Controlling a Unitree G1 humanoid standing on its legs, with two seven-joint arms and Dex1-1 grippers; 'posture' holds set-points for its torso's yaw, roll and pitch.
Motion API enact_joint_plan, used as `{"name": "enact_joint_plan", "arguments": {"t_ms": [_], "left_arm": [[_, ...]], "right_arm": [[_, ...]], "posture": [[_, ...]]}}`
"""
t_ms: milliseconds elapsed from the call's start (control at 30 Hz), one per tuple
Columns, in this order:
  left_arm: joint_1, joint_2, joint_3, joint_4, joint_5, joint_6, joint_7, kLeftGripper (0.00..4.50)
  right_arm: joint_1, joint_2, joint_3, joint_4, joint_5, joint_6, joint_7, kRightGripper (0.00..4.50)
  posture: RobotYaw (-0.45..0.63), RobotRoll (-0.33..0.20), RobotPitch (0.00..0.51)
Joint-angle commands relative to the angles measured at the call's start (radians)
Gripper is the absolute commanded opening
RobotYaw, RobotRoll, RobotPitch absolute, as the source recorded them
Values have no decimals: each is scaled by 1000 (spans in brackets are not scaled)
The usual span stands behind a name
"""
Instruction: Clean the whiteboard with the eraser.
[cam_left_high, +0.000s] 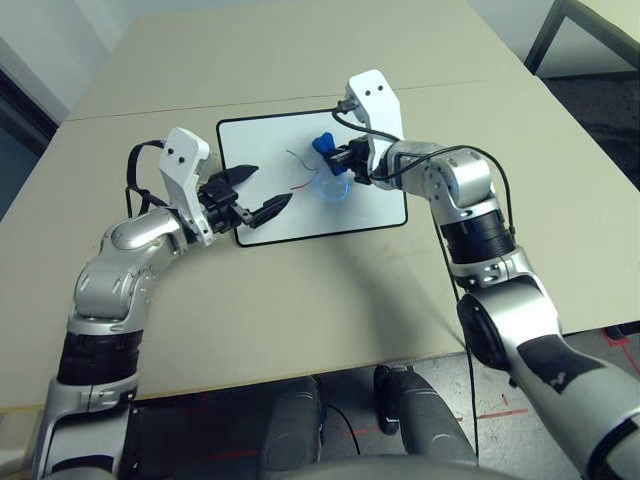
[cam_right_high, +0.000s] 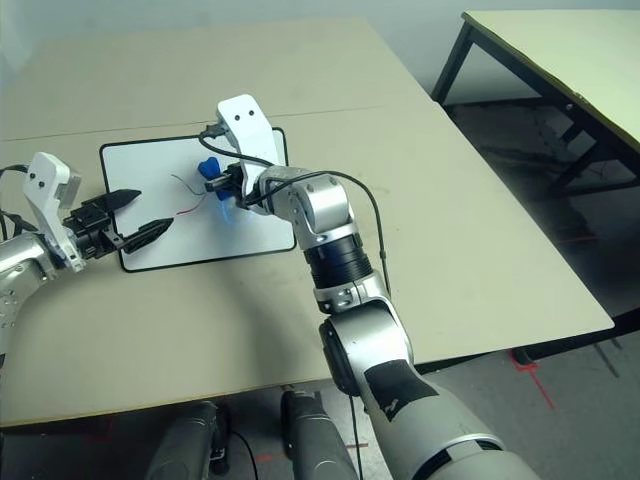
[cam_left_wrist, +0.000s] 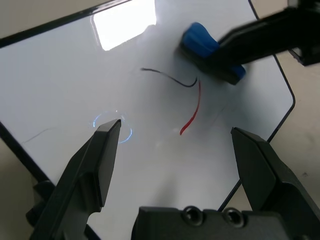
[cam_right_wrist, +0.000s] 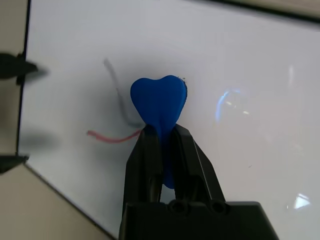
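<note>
Blue eraser (cam_right_wrist: 159, 102) sits pinched in the right gripper (cam_right_wrist: 161, 135) over the whiteboard (cam_left_high: 270, 140), whose scribbles (cam_left_wrist: 189, 107) remain unwiped, left gripper (cam_left_high: 262, 191) spread wide.

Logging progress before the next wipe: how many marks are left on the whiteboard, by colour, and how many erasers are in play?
Black marks: 1
Red marks: 1
Blue erasers: 1, pinched in the right gripper's fingers
Whiteboards: 1
Total: 4
</note>
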Motion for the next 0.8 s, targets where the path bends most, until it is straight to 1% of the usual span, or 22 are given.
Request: {"name": "enact_joint_plan", "arguments": {"t_ms": [33,100,333,400,467,700,800], "left_arm": [[20,11,18,5,-9,9,0,4500],[22,11,19,3,-9,11,1,4500],[20,10,24,5,-9,10,3,4500],[20,9,26,2,-11,11,3,4500],[22,8,31,-3,-15,15,5,4500],[29,15,44,-9,-25,18,15,4500],[29,19,49,-6,-24,16,18,4500]], "right_arm": [[63,15,58,-45,2,71,8,188],[67,14,64,-50,0,76,12,187],[-94,26,-31,131,-18,-69,-14,187],[-118,35,-45,164,-19,-99,-18,187],[-102,47,-28,151,-18,-90,-11,187],[65,60,100,-54,-2,58,28,186],[61,58,104,-48,-10,52,32,186]], "posture": [[206,0,194],[206,0,194],[213,0,189],[214,0,189],[216,0,188],[227,0,186],[227,0,188]]}}
